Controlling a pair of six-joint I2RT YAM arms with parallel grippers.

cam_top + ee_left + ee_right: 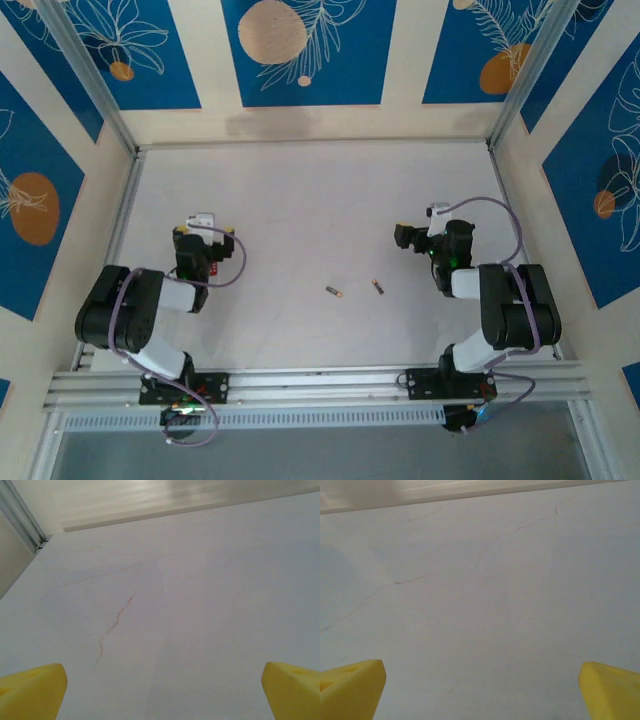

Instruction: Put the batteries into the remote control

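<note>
Two batteries lie on the pale table in the top view, a little apart near its middle front: a left battery [334, 291] and a right battery [378, 286], both thin and dark with orange ends. The remote control is mostly hidden under my left arm. My left gripper [199, 236] rests folded back at the left, well away from the batteries. My right gripper [409, 238] sits at the right, behind the right battery. In the wrist views the left gripper [164, 692] and the right gripper [482, 690] are both open, yellow fingertips [35, 687] [610, 687] wide apart over bare table.
Patterned blue and cream walls enclose the table on three sides, with a metal post [95, 85] at the back left corner and another post [530, 75] at the back right. A metal rail [320, 385] runs along the near edge. Thin hairline marks [115, 625] cross the table surface.
</note>
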